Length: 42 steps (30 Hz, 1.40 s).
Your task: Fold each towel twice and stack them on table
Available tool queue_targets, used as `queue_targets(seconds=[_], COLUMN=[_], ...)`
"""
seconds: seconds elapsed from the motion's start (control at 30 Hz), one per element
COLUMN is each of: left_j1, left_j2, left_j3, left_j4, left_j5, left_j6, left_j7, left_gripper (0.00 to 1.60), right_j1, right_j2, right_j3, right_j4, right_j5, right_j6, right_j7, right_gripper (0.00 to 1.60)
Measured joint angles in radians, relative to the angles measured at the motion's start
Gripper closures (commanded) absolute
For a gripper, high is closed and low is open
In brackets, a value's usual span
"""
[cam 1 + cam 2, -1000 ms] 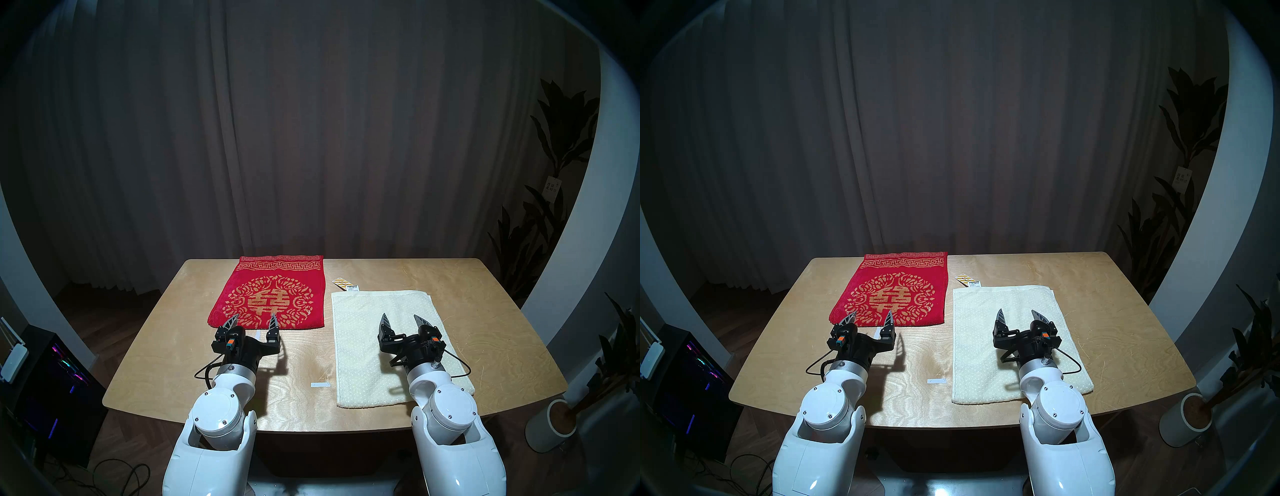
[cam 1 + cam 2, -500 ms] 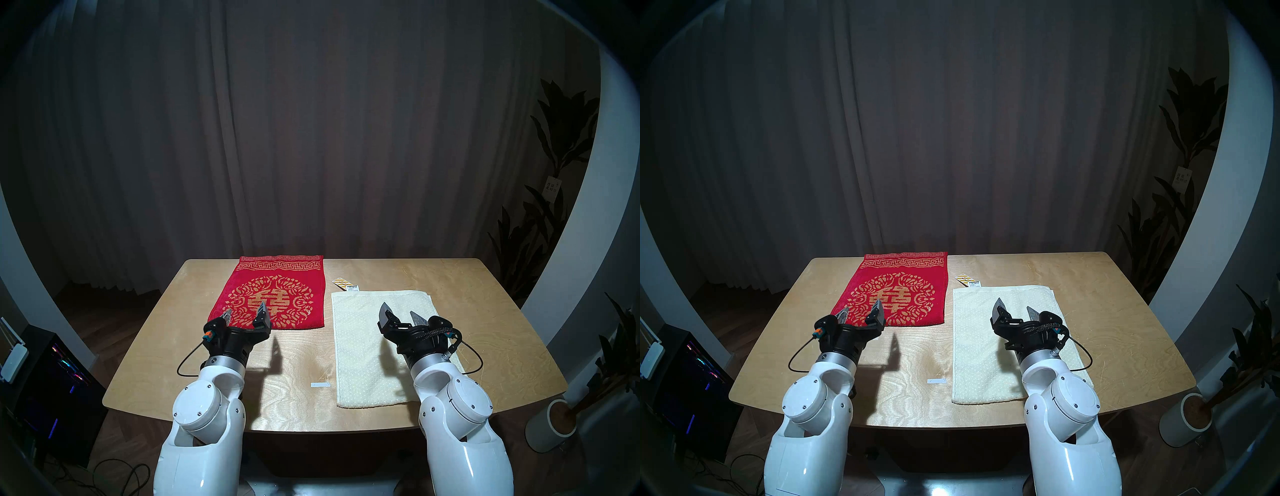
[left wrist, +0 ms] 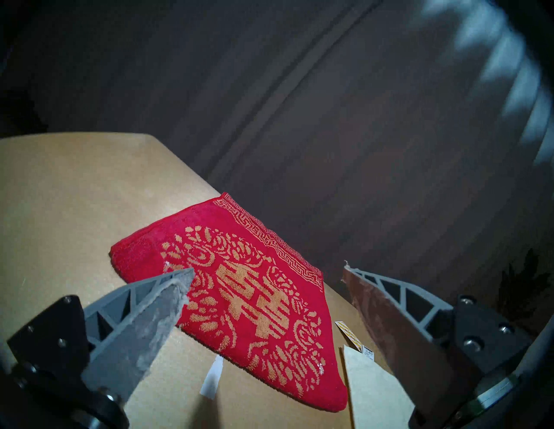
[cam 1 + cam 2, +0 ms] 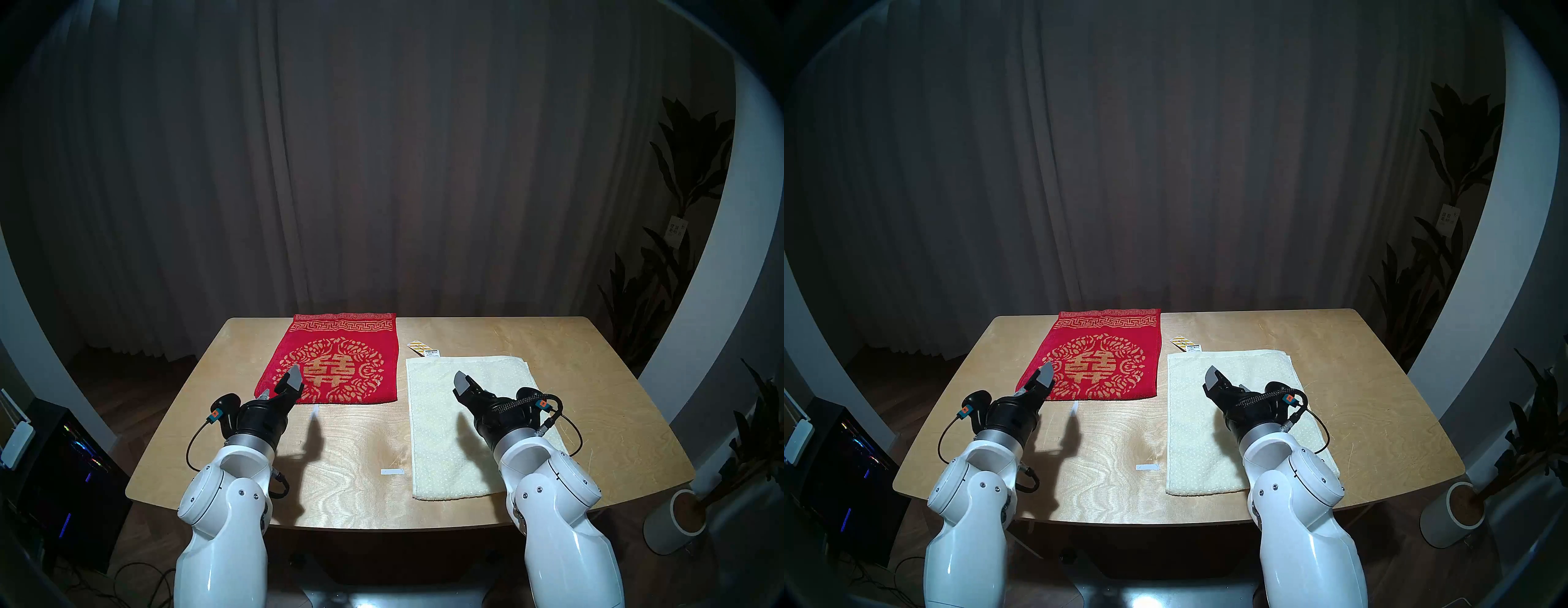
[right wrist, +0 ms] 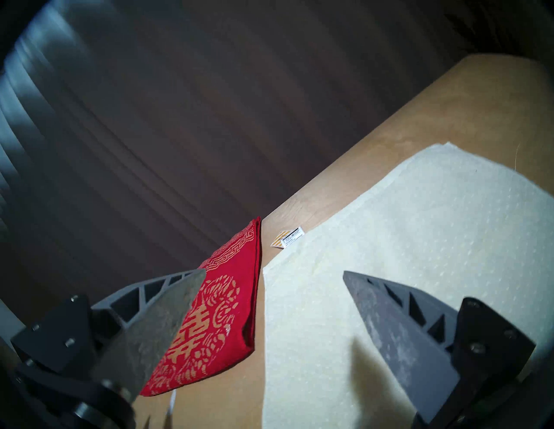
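Note:
A red towel with a gold round emblem lies flat at the back left of the plywood table. To its right a larger cream dotted towel lies flat and stops just short of the front edge. My left gripper hovers open by the red towel's near left corner, rolled so one finger stands above the other. In the left wrist view the red towel shows between the spread fingers of my left gripper. My right gripper hovers open over the cream towel, holding nothing.
A small striped tag lies just behind the cream towel. White tape marks sit on the table near the front and by the red towel's near edge. A potted plant stands right of the table, a computer tower left.
Both wrists have rolled, turning the jaws from level to on edge. The left gripper drifted left toward the red towel's near corner and both elbows swung outward. Both stayed open.

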Motion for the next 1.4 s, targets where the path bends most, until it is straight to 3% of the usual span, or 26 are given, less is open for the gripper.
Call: queue_targets(seconds=[0.1,0.3,0.57,0.63,0.83,1.07,1.4], left_j1=[0.008,0.007,-0.018,-0.024,-0.046,-0.063,-0.073], left_j2=[-0.009,-0.017,-0.025,-0.026,-0.026,-0.024,-0.013], left_j3=[-0.024,-0.05,-0.104,-0.114,-0.154,-0.193,-0.213], left_j4=[-0.008,-0.011,-0.006,-0.004,0.007,0.014,0.011], left_j5=[-0.1,-0.207,-0.354,-0.371,-0.444,-0.518,-0.557], left_j6=[0.045,0.1,0.187,0.2,0.247,0.295,0.336], left_j7=[0.012,0.03,0.095,0.107,0.159,0.2,0.22], left_gripper=[0.0,0.0,0.0,0.0,0.0,0.0,0.0], right_j1=[0.012,0.029,0.065,0.071,0.105,0.142,0.167], right_j2=[0.001,0.003,0.023,0.028,0.049,0.069,0.094], right_j3=[-0.006,-0.013,-0.069,-0.085,-0.154,-0.221,-0.281], right_j4=[-0.003,-0.008,-0.015,-0.018,-0.022,-0.014,-0.003], right_j5=[0.116,0.258,0.488,0.513,0.576,0.616,0.506], right_j6=[0.037,0.06,0.04,0.027,-0.047,-0.149,-0.192], right_j7=[-0.056,-0.145,-0.313,-0.345,-0.444,-0.499,-0.485], right_gripper=[0.0,0.0,0.0,0.0,0.0,0.0,0.0])
